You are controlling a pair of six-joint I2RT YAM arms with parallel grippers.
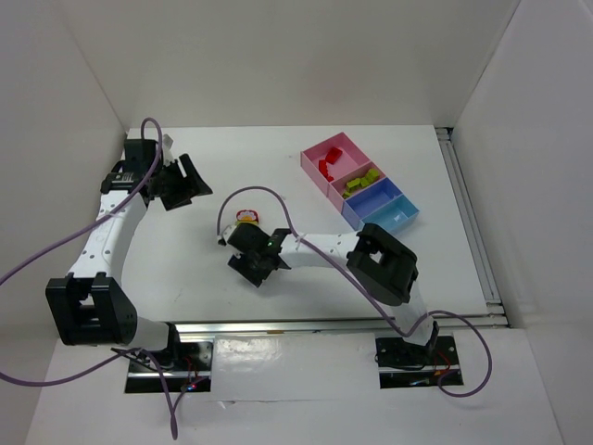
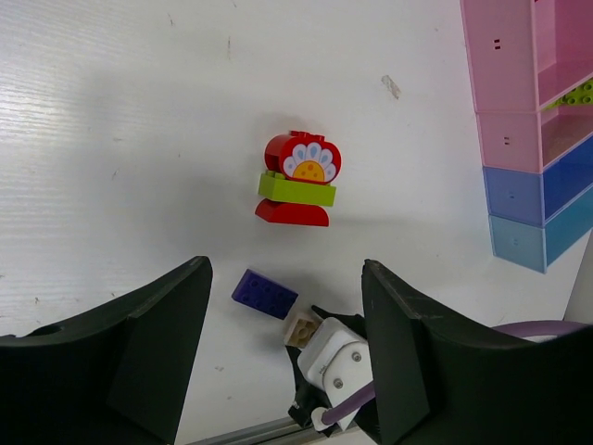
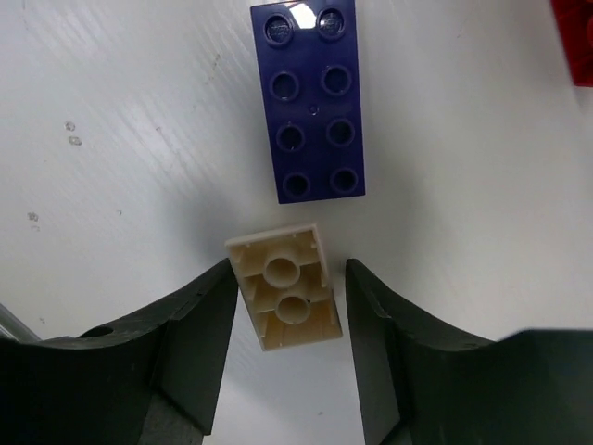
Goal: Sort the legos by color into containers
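A beige lego (image 3: 285, 297) lies underside up on the table between the fingers of my right gripper (image 3: 289, 278). The left finger touches it; a narrow gap shows at the right one. Just beyond lies a purple lego (image 3: 312, 102). The left wrist view shows both, the beige lego (image 2: 303, 326) and the purple lego (image 2: 265, 294), and a stack (image 2: 298, 181) of a red flower piece, a lime brick and a red brick. My left gripper (image 2: 285, 269) hangs open and empty at the back left (image 1: 181, 181). The containers (image 1: 359, 181) hold red legos (image 1: 326, 168) and green legos (image 1: 361, 181).
The row of containers (image 2: 510, 139) stands diagonally at the back right, from pink to light blue (image 1: 400, 213). My right arm (image 1: 380, 260) stretches across the table's middle. A purple cable (image 1: 269, 199) loops over the stack (image 1: 247, 217).
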